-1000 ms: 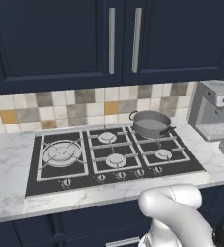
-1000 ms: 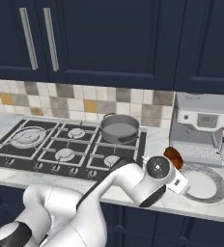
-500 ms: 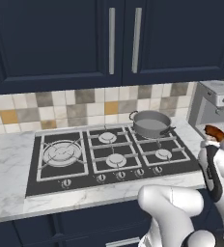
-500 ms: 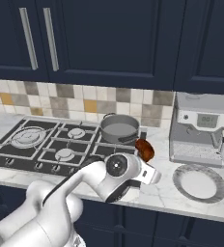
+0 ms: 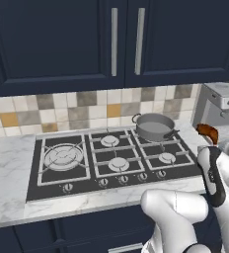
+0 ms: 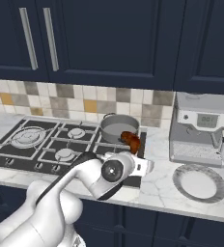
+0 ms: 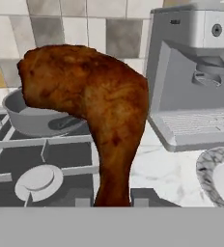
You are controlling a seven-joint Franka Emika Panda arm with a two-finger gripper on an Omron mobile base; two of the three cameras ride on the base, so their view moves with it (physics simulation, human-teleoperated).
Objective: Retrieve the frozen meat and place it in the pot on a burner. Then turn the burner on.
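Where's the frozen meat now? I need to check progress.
The frozen meat is held up in the jaws, just right of the pot, left of the coffee machine.

Meat (image 7: 92, 111) centre frame, rising from bottom edge, large and close. Pot (image 7: 34, 118) behind it at left on cooktop (image 7: 46, 159). Burner (image 7: 37, 182) lower left. Coffee machine (image 7: 193, 77) upper right; plate (image 7: 219, 176) lower right on counter (image 7: 162, 164).

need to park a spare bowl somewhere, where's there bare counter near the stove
The marble counter left of the cooktop is bare, bordered by the tiled backsplash. A narrow marble strip runs in front of the knobs. Right of the cooktop is crowded: the coffee machine, the plate, and the arm carrying the frozen meat toward the pot.
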